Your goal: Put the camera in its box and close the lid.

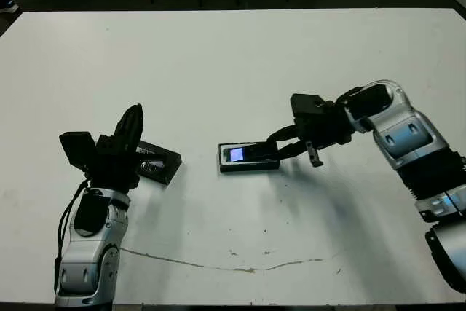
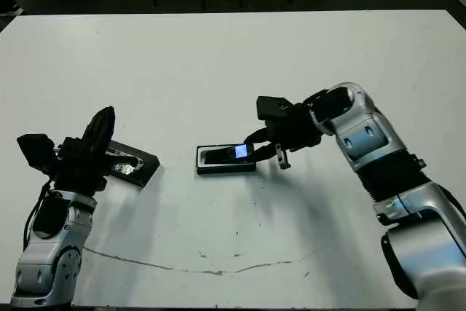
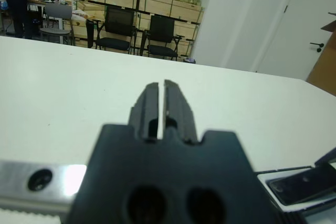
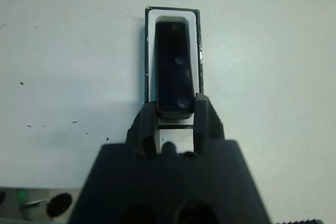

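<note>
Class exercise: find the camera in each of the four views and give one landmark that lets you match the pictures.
Left eye view: the camera lies mid-table in the box, one end between the right gripper fingers.
Right eye view: same spot, slightly left of centre.
Left wrist view: lower right edge, in the box.
Right wrist view: centre, over the white lining.
Shared landmark: the box's black rim.

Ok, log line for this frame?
right gripper: shut on camera, over box | left gripper: shut, idle | lid: off, beside left gripper
</note>
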`<move>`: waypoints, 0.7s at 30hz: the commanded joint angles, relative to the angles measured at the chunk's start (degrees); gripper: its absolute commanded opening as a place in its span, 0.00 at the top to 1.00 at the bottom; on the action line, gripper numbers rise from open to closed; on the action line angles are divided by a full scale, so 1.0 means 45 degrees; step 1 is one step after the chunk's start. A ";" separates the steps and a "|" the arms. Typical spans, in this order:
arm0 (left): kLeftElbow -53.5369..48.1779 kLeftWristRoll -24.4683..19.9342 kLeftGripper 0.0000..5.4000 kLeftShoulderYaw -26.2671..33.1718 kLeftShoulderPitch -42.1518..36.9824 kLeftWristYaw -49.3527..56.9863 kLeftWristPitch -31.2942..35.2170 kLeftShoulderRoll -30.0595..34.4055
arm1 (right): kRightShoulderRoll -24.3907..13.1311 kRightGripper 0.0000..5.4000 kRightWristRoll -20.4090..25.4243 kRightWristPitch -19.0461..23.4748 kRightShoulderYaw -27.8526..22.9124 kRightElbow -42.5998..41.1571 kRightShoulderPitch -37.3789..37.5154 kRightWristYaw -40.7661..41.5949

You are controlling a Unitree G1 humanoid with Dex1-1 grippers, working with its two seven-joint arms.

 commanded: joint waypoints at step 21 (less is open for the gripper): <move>0.0142 0.0029 1.00 0.0048 0.0328 0.0011 -0.0040 -0.0019 | -0.0246 0.75 -0.0276 -0.3004 0.0641 0.0676 -0.1074 0.2043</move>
